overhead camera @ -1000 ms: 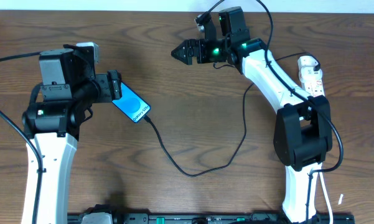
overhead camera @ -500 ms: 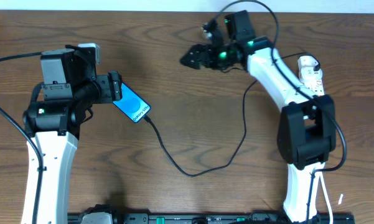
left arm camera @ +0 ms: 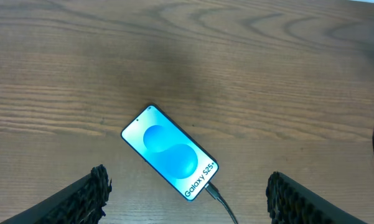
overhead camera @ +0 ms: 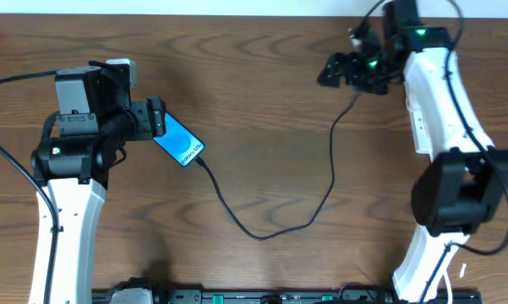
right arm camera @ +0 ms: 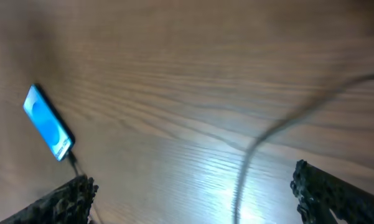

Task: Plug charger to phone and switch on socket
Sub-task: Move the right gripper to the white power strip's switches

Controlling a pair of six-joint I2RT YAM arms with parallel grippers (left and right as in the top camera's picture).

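Swung rightward toward the table's far edge since 1 second ago, the right gripper (overhead camera: 331, 71) hangs with its 2 fingers spread wide and empty, probably heading for the switch. Left gripper (overhead camera: 157, 116) has not shifted: jaws wide, holding nothing, just beside the small rectangular blue-screened phone (left arm camera: 169, 160), likely guarding it. The thin black charger cable (overhead camera: 262, 234) sits plugged into its lower end, looping across the brown wooden table (overhead camera: 237, 51). The white power strip is partly out of sight, presumably beneath the right arm

Bright, even light; the right wrist view is smeared with blur, glare whitening the table (right arm camera: 193, 186).
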